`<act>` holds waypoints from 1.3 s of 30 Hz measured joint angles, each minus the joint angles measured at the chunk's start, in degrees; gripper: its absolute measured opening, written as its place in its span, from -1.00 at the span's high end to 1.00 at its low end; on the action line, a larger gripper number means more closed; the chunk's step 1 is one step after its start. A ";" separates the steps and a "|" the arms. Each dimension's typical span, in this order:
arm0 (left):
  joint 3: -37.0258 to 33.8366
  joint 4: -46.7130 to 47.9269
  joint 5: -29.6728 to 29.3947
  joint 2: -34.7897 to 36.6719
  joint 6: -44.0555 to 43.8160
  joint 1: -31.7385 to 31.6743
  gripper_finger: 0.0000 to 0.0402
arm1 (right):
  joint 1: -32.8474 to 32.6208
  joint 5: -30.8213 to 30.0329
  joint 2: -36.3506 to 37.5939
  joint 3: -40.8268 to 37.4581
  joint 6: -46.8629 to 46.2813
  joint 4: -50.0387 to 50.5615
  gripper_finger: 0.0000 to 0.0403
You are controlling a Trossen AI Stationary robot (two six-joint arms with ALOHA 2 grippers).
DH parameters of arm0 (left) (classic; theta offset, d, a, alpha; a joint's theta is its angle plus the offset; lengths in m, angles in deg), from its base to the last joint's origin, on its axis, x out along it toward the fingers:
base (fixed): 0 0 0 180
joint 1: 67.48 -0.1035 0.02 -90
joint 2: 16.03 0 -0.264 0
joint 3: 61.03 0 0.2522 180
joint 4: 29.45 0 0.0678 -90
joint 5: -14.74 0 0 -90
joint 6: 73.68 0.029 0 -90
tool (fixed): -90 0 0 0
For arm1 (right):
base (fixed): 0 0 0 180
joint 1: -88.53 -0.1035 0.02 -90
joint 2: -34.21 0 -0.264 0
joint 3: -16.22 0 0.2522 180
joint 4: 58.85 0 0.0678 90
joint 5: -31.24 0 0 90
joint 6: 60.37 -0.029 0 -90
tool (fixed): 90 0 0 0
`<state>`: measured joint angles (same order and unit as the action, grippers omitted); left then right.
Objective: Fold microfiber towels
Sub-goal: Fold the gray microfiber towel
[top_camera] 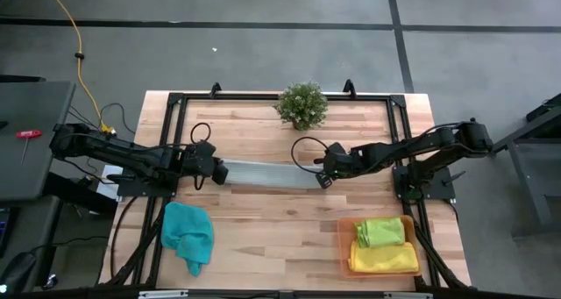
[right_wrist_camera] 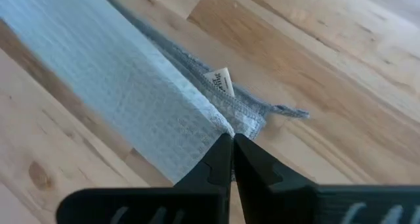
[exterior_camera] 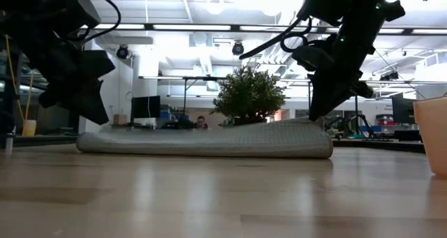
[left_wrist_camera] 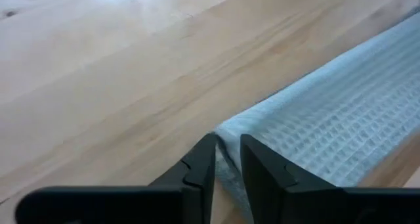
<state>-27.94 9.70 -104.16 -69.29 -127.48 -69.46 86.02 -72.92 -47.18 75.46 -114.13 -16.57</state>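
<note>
**Two grippers at one grey towel, end to end**

Two arms are sharing the work here. The light grey towel [top_camera: 266,173] is lying mid-table as a long folded strip, its long axis running from nine o'clock to three o'clock. The left gripper [top_camera: 217,171] is sitting at the nine o'clock end, its jaws slightly open over the corner [left_wrist_camera: 222,145] of the cloth. The right gripper [top_camera: 323,178] is holding the three o'clock end, jaws closed tight on the hem beside the little white tag [right_wrist_camera: 220,81].

So each arm is nearest its own end, and the strip is stretching straight between them, resting on the wood. I'm judging that the next fold turns on that axis: either end carried towards the other would halve the length.

Room looks fair. The potted plant [top_camera: 302,104] is standing near at twelve o'clock. The teal towel [top_camera: 188,232] is lying crumpled at seven o'clock, and the orange tray [top_camera: 343,246] at five o'clock is carrying the lime green towel [top_camera: 380,231] and a yellow towel [top_camera: 386,259], well apart from the strip.
</note>
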 joint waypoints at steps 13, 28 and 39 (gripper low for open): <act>1.57 0.54 2.36 2.68 10.89 -5.24 0.26 | 6.00 -5.75 1.37 0.37 5.64 0.13 0.05; 5.27 -7.61 18.82 -0.98 35.76 -7.00 0.19 | 6.89 10.84 9.24 -5.50 16.45 0.40 -0.12; 4.72 -11.35 19.95 -16.34 42.65 -6.58 0.21 | 1.96 15.73 9.38 -10.71 16.11 -15.06 -0.12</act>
<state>-23.22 -1.65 -84.21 -85.62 -84.83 -76.04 87.99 -57.20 -37.80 64.75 -98.02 -31.64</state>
